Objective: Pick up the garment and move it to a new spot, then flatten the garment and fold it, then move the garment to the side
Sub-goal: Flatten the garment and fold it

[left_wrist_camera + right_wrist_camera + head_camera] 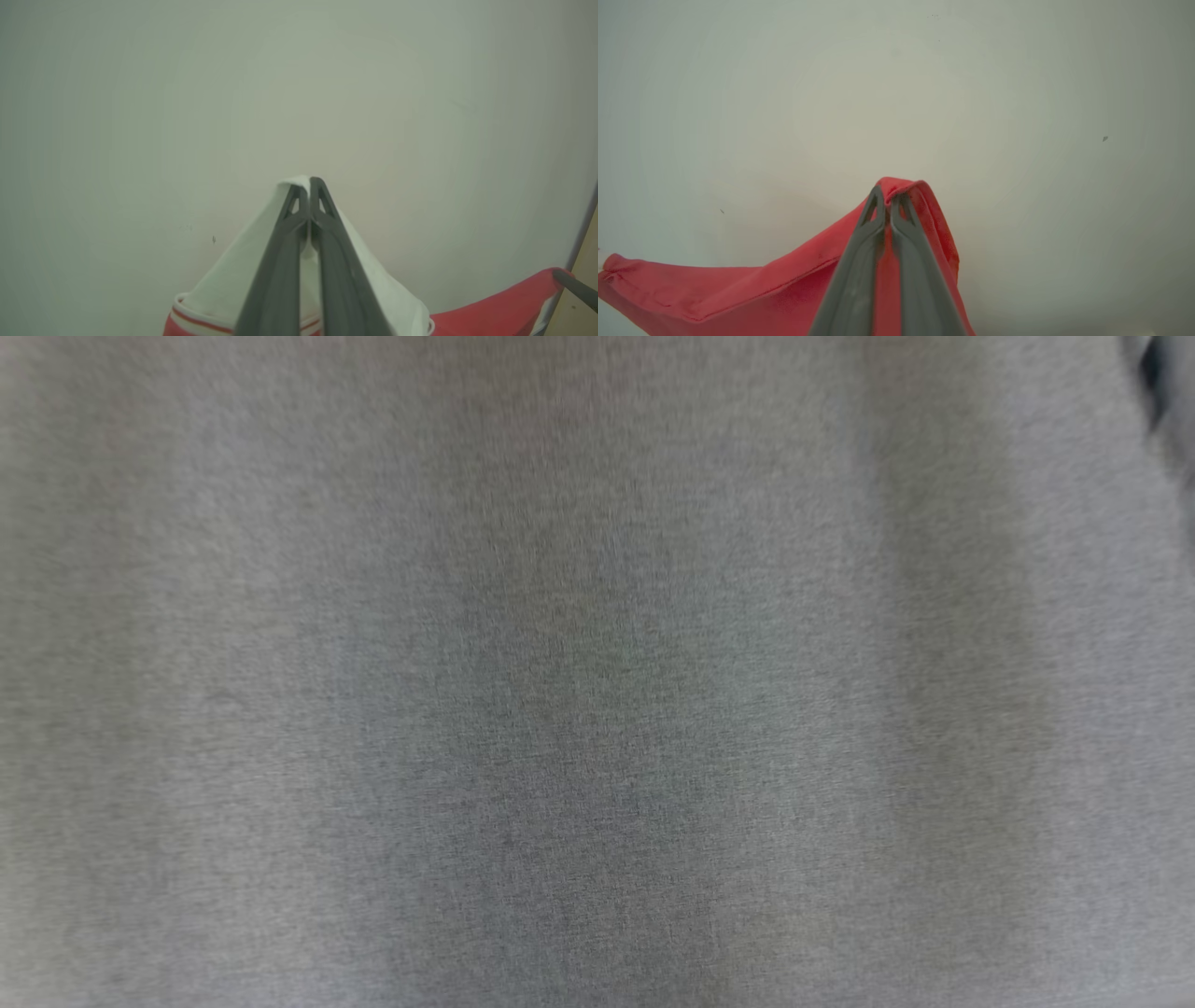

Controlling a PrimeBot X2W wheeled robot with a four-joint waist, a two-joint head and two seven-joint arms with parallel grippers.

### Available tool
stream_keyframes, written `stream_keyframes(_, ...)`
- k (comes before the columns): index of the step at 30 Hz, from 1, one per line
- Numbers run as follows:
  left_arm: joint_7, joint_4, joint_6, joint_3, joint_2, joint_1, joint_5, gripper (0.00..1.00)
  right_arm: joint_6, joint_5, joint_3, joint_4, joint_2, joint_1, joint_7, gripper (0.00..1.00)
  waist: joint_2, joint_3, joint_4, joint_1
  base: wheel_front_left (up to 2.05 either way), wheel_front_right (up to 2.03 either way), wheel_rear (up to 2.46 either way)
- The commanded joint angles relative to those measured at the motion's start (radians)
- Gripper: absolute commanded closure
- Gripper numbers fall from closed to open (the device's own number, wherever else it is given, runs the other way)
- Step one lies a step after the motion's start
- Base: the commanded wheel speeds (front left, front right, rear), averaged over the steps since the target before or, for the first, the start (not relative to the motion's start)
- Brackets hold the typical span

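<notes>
Left gripper [309, 185] and right gripper [888, 195] clamp thin edges of red-and-white cloth garment [224, 280], seemingly aloft; either shallow pinch could slip.

The left gripper [306, 186] is pinching the garment [233, 275] between its closed fingertips. The right gripper [888, 196] is clamping it likewise, fingers pressing together at their tips.
</notes>
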Motion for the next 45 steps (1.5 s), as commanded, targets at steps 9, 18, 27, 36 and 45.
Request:
stream_keyframes(9,-0.026,-0.348,0.086,0.133,0.108,0.547,-0.015,1.00,-0.002,0.139,0.070,-0.237,-0.064,0.444,-0.025,1.00,0.0000,-0.193,0.008,0.0001,0.00,0.00,0.00)
stream_keyframes(18,-0.025,-0.808,0.254,0.334,0.080,1.276,0.039,1.00,-0.002,0.201,0.044,-0.468,-0.118,0.977,-0.009,1.00,0.0000,-0.304,0.022,0.0001,0.00,0.00,0.00)
stream_keyframes(27,-0.025,-0.923,0.277,0.394,-0.044,1.699,0.054,1.00,-0.002,0.161,-0.052,-0.559,-0.091,1.324,0.024,1.00,0.0000,-0.345,0.036,0.0001,0.00,0.00,0.00)
stream_keyframes(36,-0.025,-0.873,0.236,0.411,-0.167,1.921,0.109,1.00,-0.002,0.075,-0.144,-0.605,-0.053,1.559,0.050,1.00,0.0000,-0.414,0.049,0.0001,0.00,0.00,0.00)
stream_keyframes(45,-0.025,-0.879,0.213,0.394,-0.176,1.994,0.143,1.00,-0.002,-0.029,-0.259,-0.720,0.005,1.718,0.158,1.00,0.0000,-0.429,0.049,0.0001,0.00,0.00,0.00)
